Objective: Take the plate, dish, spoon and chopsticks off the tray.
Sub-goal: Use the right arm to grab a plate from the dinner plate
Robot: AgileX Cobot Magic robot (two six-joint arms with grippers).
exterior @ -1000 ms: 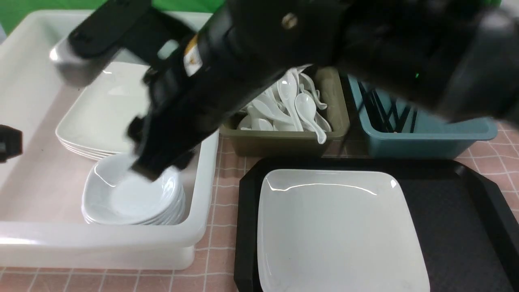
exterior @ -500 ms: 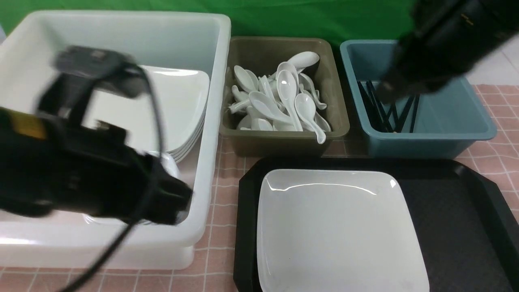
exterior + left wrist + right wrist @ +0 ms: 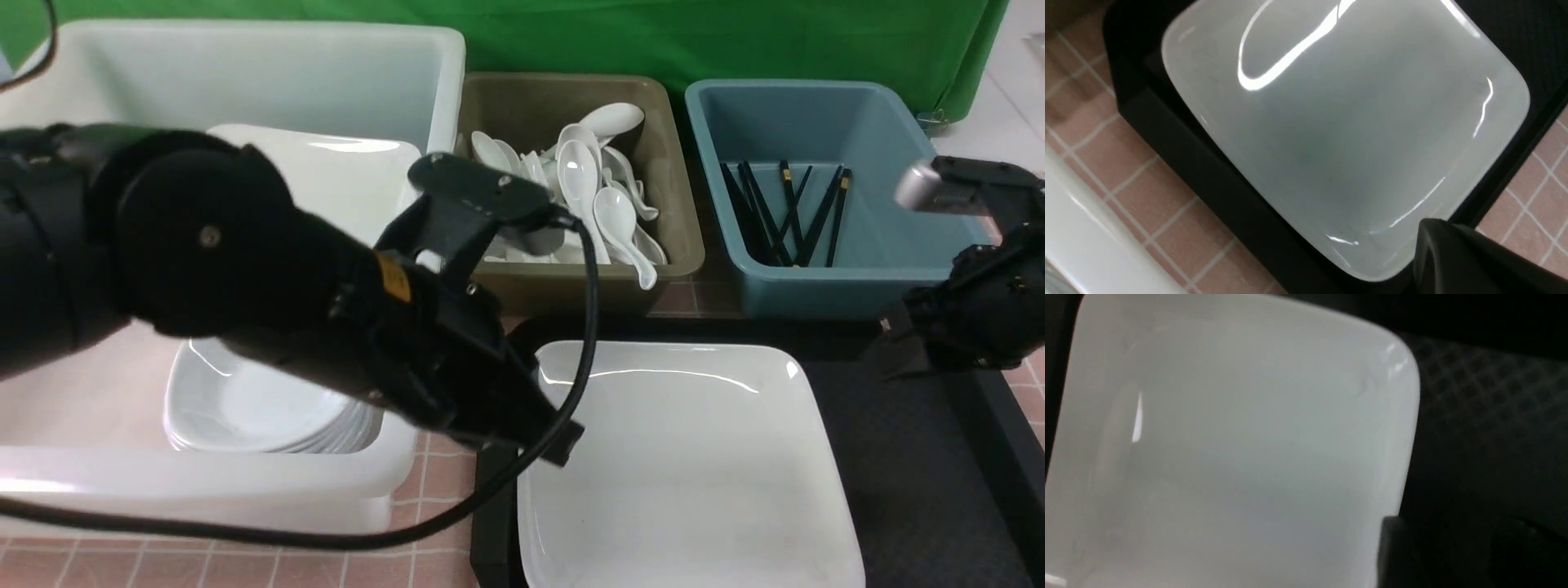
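The white square plate [image 3: 694, 465] lies on the left half of the black tray [image 3: 906, 490]. It is the only thing showing on the tray. My left gripper [image 3: 559, 437] is shut and empty, high above the plate's left edge; the left wrist view shows the plate [image 3: 1339, 134], the tray rim [image 3: 1208, 175] and the gripper [image 3: 1437, 245] at the plate's corner. My right gripper [image 3: 888, 355] hovers over the tray's right side, its dark fingers apart, with the plate's [image 3: 1229, 457] right rim beside one finger [image 3: 1396, 555]. Dishes [image 3: 245, 408], spoons [image 3: 588, 188] and chopsticks [image 3: 784, 212] lie in the tubs.
A white tub [image 3: 245, 482] at the left holds the dish stack and stacked plates [image 3: 351, 171]. An olive tub [image 3: 571, 290] and a blue tub [image 3: 857, 286] stand behind the tray. My left arm and its cable cross in front of the white tub.
The arm that reached over the dish stack in the white tub has pulled back. My left gripper has swung to the plate's left edge, and my right gripper has come down over the tray.
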